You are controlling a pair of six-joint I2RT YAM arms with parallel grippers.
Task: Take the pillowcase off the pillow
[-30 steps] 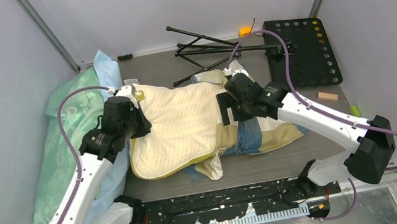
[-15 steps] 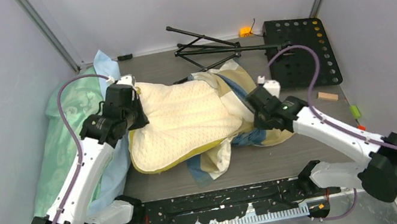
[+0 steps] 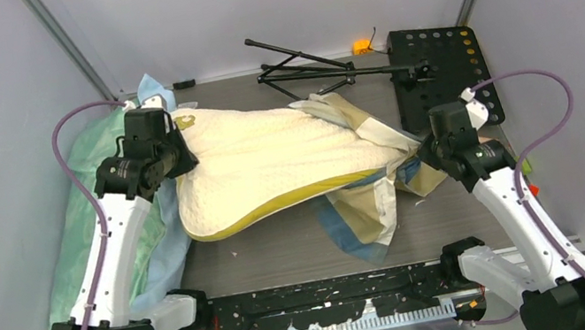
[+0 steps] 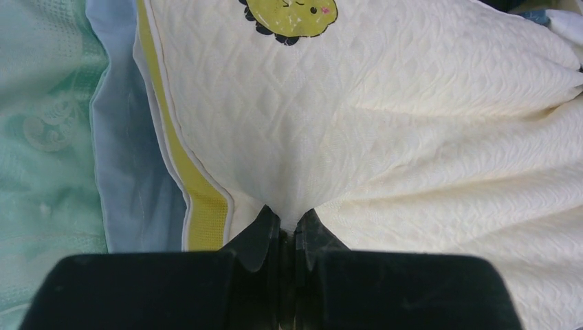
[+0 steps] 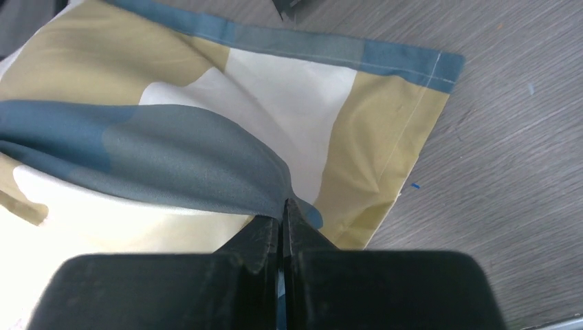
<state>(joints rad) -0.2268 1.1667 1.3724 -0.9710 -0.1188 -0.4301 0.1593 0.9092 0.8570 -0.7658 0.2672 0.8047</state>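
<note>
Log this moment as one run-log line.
left hand: shut on pillow | right hand: shut on pillowcase | pillowcase: bunched at pillow's right end | removal: not finished

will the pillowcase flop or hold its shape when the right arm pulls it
Probably floppy: the pillowcase drapes in soft folds where the right end effector pinches it. Likely thin and light, since its loose part lies crumpled on the table. It may drag on the pillow, whose right end appears tucked inside it.
</note>
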